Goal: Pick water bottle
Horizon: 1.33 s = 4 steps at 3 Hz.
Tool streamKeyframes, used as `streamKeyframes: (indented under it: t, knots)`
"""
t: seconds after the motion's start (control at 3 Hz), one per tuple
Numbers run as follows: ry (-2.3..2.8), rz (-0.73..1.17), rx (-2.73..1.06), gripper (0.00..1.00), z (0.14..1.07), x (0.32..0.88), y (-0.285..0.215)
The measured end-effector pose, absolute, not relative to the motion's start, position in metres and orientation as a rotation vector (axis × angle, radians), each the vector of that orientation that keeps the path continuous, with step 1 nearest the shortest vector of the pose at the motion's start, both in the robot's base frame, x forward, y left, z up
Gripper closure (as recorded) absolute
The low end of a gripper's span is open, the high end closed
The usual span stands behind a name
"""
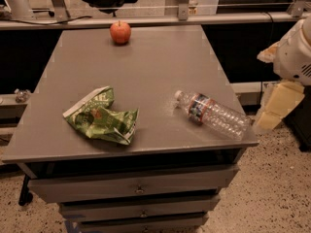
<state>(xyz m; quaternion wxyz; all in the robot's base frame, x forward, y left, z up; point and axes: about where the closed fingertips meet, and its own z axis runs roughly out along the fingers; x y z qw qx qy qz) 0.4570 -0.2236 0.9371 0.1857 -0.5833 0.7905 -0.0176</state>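
Since the water bottle (214,114) lies on its side at 4 o'clock on the counter (146,67), w/ its base right at the front-right corner and its cap pointing to 10 o'clock, 1 clumsy nudge could roll it off the edge. Ribbed clear plastic prob. slips or dents under a hard squeeze. The claw (274,111) hangs off the counter at 3 o'clock, near the bottle's base, apart from it; it's open. The snack bag (102,116) at 8 o'clock and the apple (120,32) at 12 o'clock sit well apart, so interference seems unlikely. The arm is cut off at the frame edge, and the bottle's fill level is unclear.
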Motion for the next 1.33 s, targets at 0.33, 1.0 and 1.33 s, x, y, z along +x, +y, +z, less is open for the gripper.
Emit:
streamKeyframes:
  t: [0.33,1.0,1.33]
  knots:
    - [2.262,0.004,-1.616,0.0,0.903,0.471,-0.219]
    - [2.338,0.132,-1.557,0.0,0.853,0.48,-0.204]
    - [2.358,0.178,-1.537,0.16,0.84,0.477,-0.195]
